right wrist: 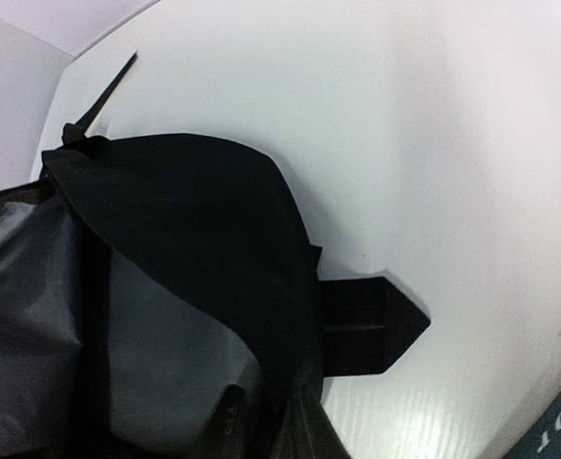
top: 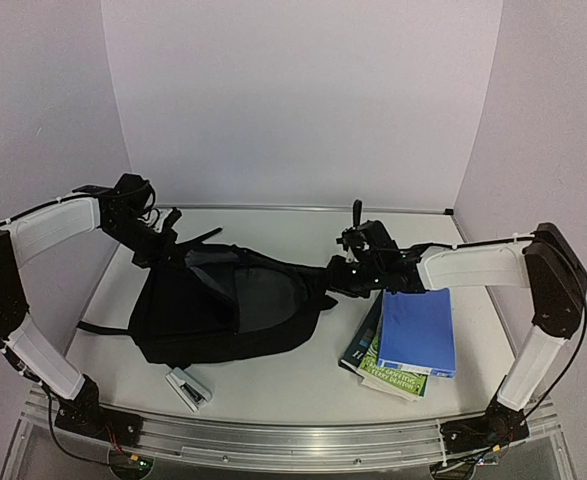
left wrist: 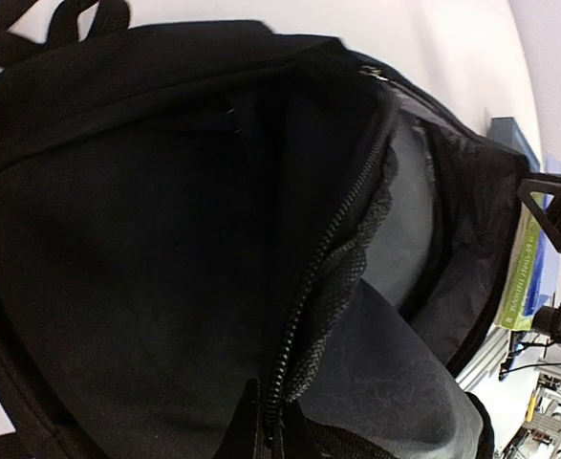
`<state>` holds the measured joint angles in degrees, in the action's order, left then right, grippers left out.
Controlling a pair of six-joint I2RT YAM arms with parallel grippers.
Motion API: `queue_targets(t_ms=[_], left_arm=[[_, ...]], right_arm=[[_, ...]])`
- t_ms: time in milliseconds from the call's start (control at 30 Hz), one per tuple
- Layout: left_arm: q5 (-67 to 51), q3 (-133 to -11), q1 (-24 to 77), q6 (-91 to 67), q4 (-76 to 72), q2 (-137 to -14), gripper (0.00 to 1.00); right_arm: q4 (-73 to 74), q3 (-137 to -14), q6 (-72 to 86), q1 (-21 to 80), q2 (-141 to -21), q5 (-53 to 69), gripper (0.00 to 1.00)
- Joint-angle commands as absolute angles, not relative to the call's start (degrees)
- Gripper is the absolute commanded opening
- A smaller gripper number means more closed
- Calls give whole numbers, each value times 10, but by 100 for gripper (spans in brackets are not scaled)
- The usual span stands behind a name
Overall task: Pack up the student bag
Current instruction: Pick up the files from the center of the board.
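The left gripper (top: pixel 158 240) is pressed together on the upper-left rim of the student bag (top: pixel 203 320), by the zipper (left wrist: pixel 333 239), and holds the mouth open onto grey lining. The right gripper (top: pixel 345 268) is at the bag's right edge; I cannot tell how its jaws stand. The black bag lies left of centre on the white tabletop (top: pixel 293 385). Lower right, a blue book (top: pixel 418 330) rests on a green-covered book (top: pixel 388 375). A small white-and-dark object (top: pixel 188 388) lies below the bag.
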<state>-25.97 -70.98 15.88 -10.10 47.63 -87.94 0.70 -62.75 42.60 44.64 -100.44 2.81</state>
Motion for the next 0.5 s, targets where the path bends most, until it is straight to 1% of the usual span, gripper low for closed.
queue_targets(t_ms=[0, 33, 67, 133, 200, 367, 467], left_arm=[[-308, -715, 155, -69, 436, -875, 0], [-311, -715, 155, -66, 427, -874, 0], [-312, -715, 155, -65, 418, -873, 0], [-312, -719, 154, -61, 407, -873, 0], [-309, -728, 154, -57, 403, -877, 0], [-293, -742, 152, -47, 400, -885, 0], [-297, -732, 149, -49, 388, -881, 0]], right_arm=[[47, -667, 403, 443, -952, 41, 50], [62, -666, 402, 443, -931, 33, 60], [81, -666, 401, 443, -913, 20, 66], [124, -663, 398, 441, -870, -8, 77], [165, -653, 400, 432, -831, -33, 85], [276, -597, 414, 377, -740, -56, 97], [307, -542, 425, 318, -675, -29, 98]])
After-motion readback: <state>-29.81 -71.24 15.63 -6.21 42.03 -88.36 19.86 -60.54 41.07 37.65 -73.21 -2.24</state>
